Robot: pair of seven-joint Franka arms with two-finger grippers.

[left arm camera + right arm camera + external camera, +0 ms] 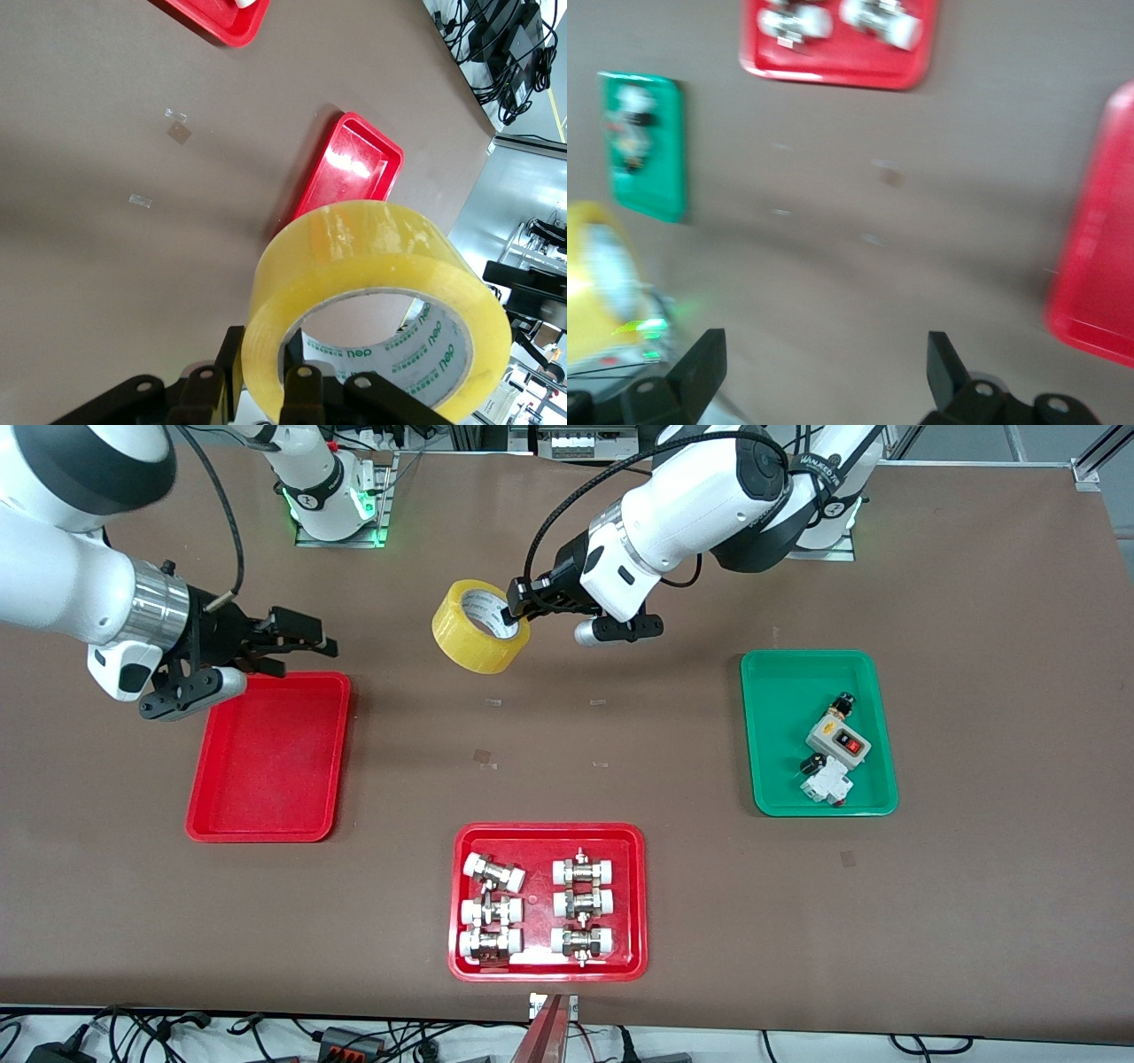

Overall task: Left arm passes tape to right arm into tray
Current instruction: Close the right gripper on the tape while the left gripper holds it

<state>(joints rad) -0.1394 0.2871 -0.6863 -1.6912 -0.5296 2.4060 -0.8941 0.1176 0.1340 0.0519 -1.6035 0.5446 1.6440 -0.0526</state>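
Yellow tape (478, 627): translucent roll with pale inner core, up in the air over the brown table (620, 779), tilted; core axis slanting up toward the left arm's end, open core facing the left arm (700, 505).
Grip: left gripper (514, 611) pressed together on the roll's wall at the rim, one finger inside the core, one outside; in the left wrist view the roll (376, 305) sits right at the black fingers (306, 390).
Place over table: between the two arm bases, nearer the edge where the bases stand than the middle of the table.
Right gripper (306, 646): spread wide, holding nothing, over the rim of the plain red tray (266, 762) at its corner closest to the bases; well apart from the roll, seen yellow in the right wrist view (594, 283).
Green tray (819, 731): toward the left arm's end, holding small electrical parts (833, 753).
Second red tray (549, 903): by the table edge nearest the front camera, holding white-capped metal fittings (536, 908).
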